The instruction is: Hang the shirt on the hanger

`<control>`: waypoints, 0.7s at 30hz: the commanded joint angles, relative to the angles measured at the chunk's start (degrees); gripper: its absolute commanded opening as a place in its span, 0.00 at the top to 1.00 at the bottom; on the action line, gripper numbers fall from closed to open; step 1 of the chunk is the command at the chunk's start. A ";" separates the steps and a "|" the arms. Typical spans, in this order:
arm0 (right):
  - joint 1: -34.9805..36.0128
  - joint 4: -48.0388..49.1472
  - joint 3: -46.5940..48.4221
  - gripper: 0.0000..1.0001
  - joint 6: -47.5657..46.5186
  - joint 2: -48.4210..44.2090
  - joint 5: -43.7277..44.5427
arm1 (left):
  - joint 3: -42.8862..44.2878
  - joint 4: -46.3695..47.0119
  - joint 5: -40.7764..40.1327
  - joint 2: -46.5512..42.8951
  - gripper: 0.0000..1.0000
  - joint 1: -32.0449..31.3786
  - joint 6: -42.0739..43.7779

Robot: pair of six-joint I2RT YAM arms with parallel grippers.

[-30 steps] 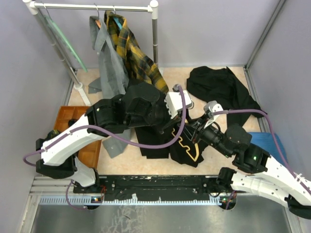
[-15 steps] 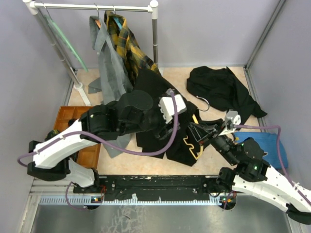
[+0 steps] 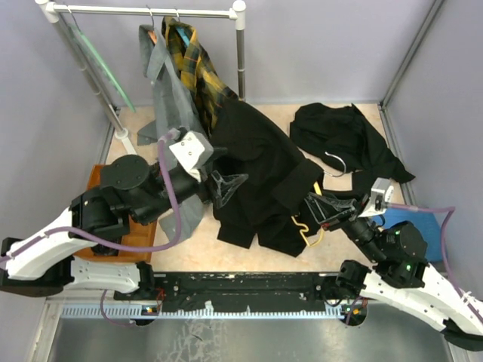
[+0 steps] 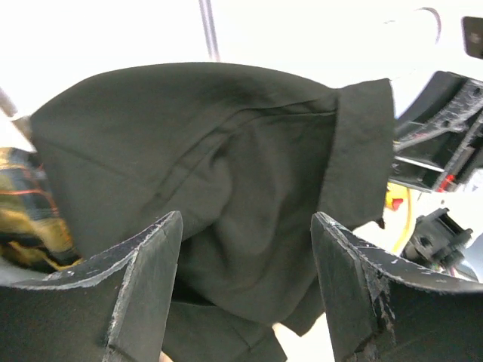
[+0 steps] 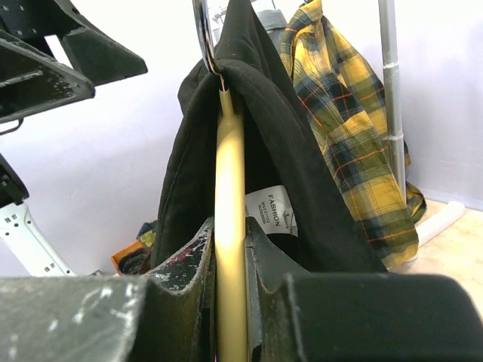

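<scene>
The black shirt (image 3: pixel 256 162) hangs draped over the yellow hanger (image 3: pixel 310 228), whose silver hook (image 3: pixel 337 163) pokes out to the right. My right gripper (image 3: pixel 320 209) is shut on the hanger's yellow bar (image 5: pixel 230 173), with the shirt's collar and white label (image 5: pixel 273 212) just behind the fingers. My left gripper (image 3: pixel 226 185) stands open just left of the shirt, apart from it. In the left wrist view the shirt (image 4: pixel 211 136) fills the space beyond the open left gripper (image 4: pixel 247 222), and nothing lies between the fingers.
A clothes rack (image 3: pixel 151 10) at the back carries a grey garment (image 3: pixel 170 98), a plaid shirt (image 3: pixel 198 72) and a pale green hanger (image 3: pixel 98 64). Another black garment (image 3: pixel 343 136) lies at the back right. An orange tray (image 3: pixel 106 179) sits left, a blue cloth (image 3: pixel 423 222) right.
My left gripper opened, let go of the shirt and drew back to the left. The right gripper carried the hanger rightward and nearer, and the shirt now spreads over it.
</scene>
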 commanded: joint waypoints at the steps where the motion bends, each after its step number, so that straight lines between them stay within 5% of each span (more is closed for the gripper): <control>1: -0.44 1.55 7.02 1.00 -0.68 -1.65 -1.00 | -5.64 9.51 -10.11 -4.86 0.24 -0.17 -0.28; 10: -0.44 -11.06 18.38 1.00 -0.61 -1.68 -0.88 | -15.97 16.99 -22.18 -8.76 0.15 -0.17 5.10; 16: -0.43 -12.80 21.43 1.00 -0.60 -2.12 -0.91 | -15.29 21.25 -18.29 -6.49 0.14 -0.22 9.29; 21: -0.42 -14.18 20.83 1.00 -0.45 -3.20 -3.55 | -7.75 19.06 -6.01 -4.28 0.16 -0.18 12.90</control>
